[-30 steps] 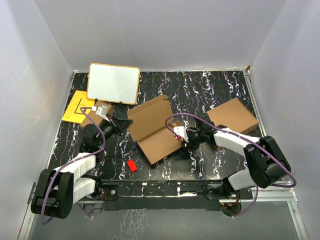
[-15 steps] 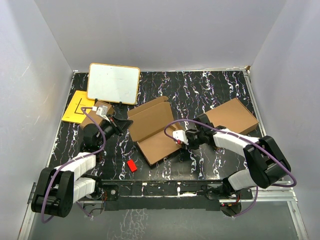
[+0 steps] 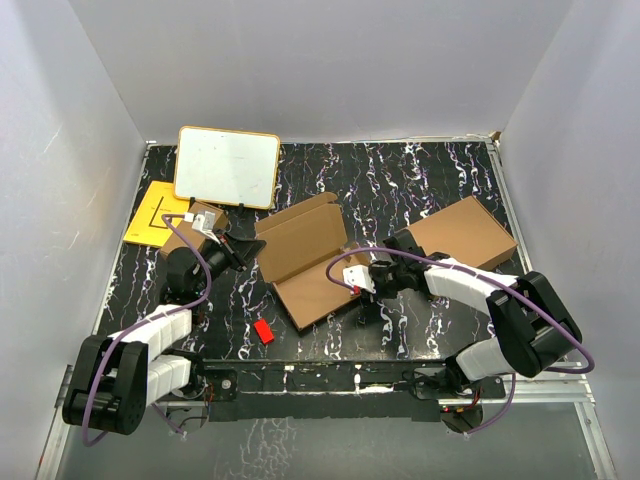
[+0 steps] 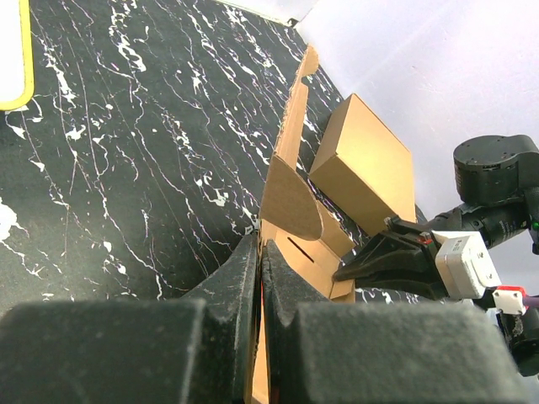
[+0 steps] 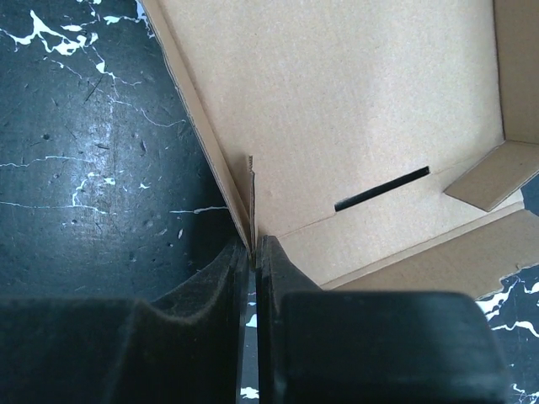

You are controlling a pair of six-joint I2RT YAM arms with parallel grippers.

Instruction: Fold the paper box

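At the right tool [image 5: 254, 244], the fingers are pinched almost together on the thin upright edge of a side wall of the paper box [image 5: 354, 109]. Across the base, the left tool [image 4: 259, 248] is clamped just as narrow on the side edge of the raised lid. The box lies open near the middle of the table [image 3: 400, 180], its lid hinged back toward the far side and a plain brown box [image 3: 468, 230] well apart to its right. By my reading, the side walls are being raised, and the next move calls for the right arm to bring them upright while the left holds the lid still, without creasing the thin card. Only the wrist views show card caught between the fingers. The left wrist view adds a rounded flap standing up, and only the overhead view gives the whole layout.
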